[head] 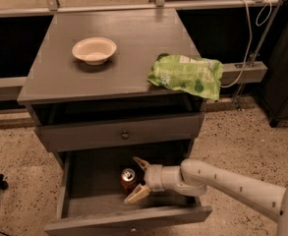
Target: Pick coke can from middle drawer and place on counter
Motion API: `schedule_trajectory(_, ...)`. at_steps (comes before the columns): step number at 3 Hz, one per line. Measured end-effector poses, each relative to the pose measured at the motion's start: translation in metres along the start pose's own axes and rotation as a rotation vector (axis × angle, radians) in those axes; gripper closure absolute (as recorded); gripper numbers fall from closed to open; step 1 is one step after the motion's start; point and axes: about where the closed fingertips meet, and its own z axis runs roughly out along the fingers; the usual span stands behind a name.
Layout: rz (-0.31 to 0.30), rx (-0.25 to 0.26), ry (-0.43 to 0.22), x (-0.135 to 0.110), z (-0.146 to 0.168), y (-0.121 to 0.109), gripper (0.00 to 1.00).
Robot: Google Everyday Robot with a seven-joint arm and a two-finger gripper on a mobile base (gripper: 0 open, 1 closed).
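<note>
One coke can (128, 179) is seen standing upright on the dark bottom of the middle drawer (129, 219), which is pulled out toward the camera. The can's long axis is vertical and its silver top with the pull tab is turned upward. The gripper (130, 180) is held inside the drawer, reached in from the 3 o'clock side on a white arm (232, 186). Its fingers (139, 162) are spread wide, one placed at about 1 o'clock of the can and the other at about 6 o'clock, so that the can is bracketed between them near the tips. Whether either finger touches the can cannot be told. Nothing is gripped. Behind and above, at 12 o'clock, a closed drawer front (84, 134) with a small round knob is seen. Farther up lies the counter (133, 48), on which a cream bowl (94, 49) is set toward 11 o'clock and a green bag (185, 75) is draped over the edge at 3 o'clock
</note>
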Motion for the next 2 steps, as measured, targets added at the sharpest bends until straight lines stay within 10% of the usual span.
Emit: schedule_trajectory(2,0.012,0.056,0.04,0.025,-0.007,0.006,0.0)
